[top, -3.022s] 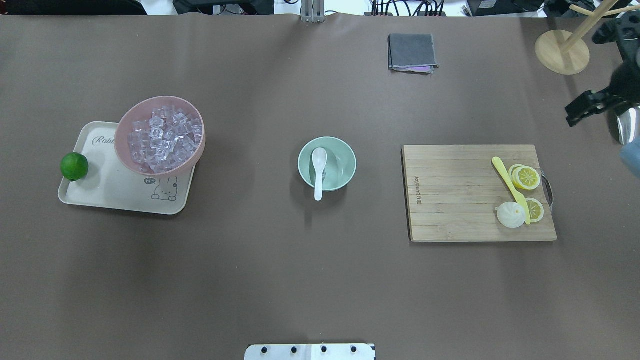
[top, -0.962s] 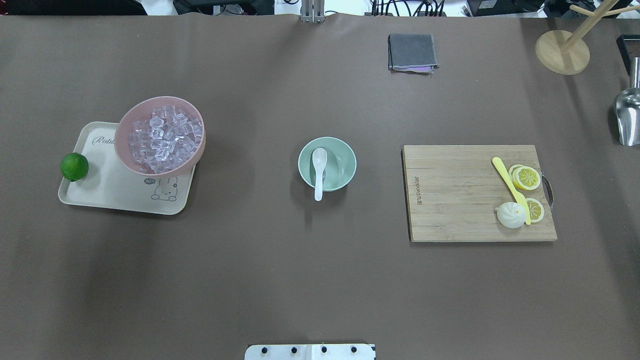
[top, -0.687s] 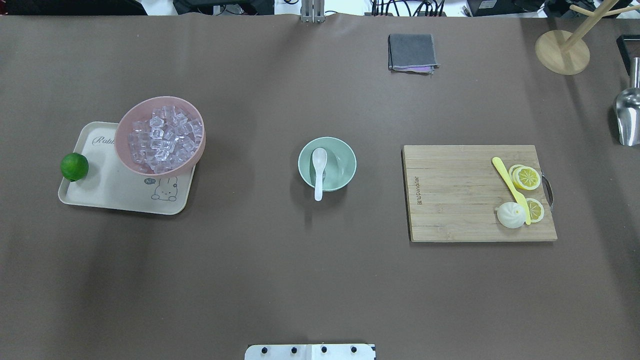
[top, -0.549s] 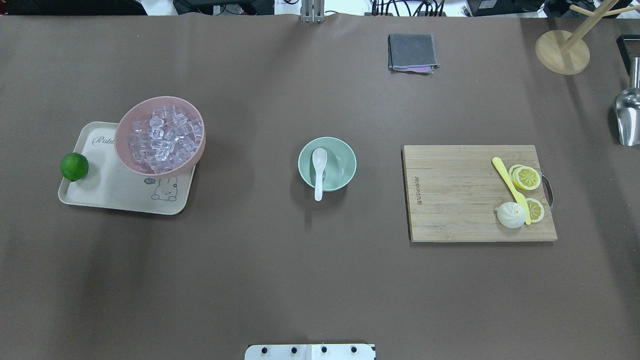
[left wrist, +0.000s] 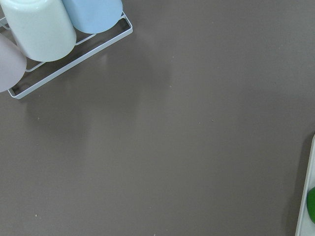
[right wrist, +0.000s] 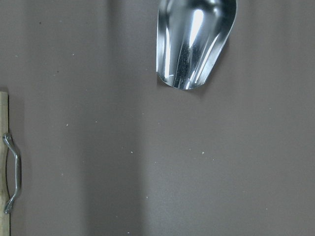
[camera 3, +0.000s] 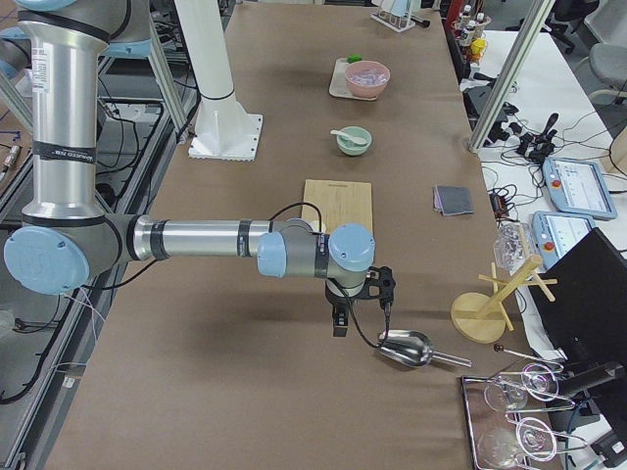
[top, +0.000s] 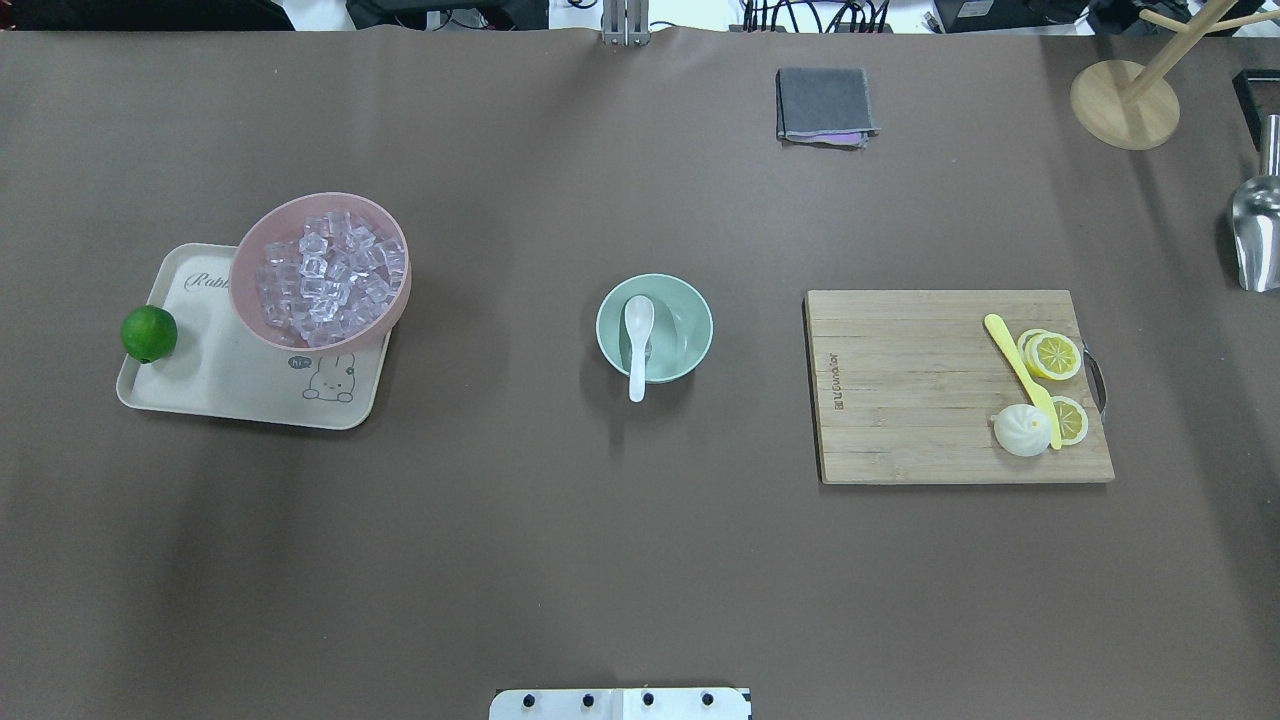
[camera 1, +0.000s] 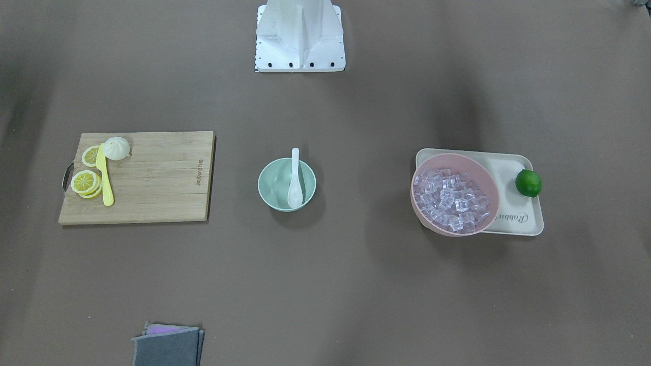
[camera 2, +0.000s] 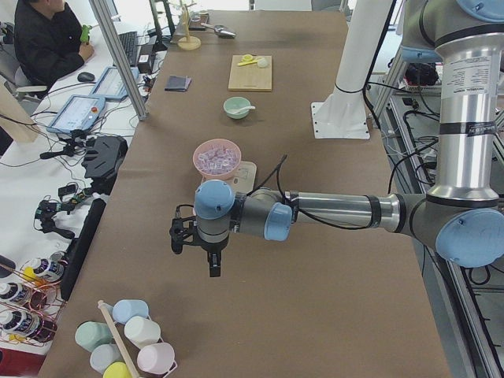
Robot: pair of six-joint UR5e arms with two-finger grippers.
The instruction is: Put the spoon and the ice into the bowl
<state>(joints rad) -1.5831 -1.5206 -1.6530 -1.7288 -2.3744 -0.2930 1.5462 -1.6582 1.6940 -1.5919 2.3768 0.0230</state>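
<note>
While both arms reach out to opposite ends of the table (top: 600, 560), each gripper shows only in a side view, so whether the fingers are apart or together cannot be told for either one.

The left gripper (camera 2: 213, 266) hangs over bare table with nothing in it that can be seen. Beyond it, toward the table's middle, a pink bowl (top: 243, 262) heaped with ice (top: 325, 278) sits on a cream tray (top: 230, 395), with a lime (top: 148, 333) on the tray's outer edge. A rack of pastel cups (left wrist: 42, 24) lies on the gripper's other side.

Farther along, well apart from both grippers, stands the small green bowl (top: 702, 322). The white spoon (top: 637, 345) lies in it, scoop inside, handle leaning over the rim toward the robot.

The right gripper (camera 3: 340, 321) hangs just beside a metal scoop (camera 3: 407, 348) that lies on the table. A wooden cutting board (top: 900, 400) lies between this gripper and the green bowl.
</note>
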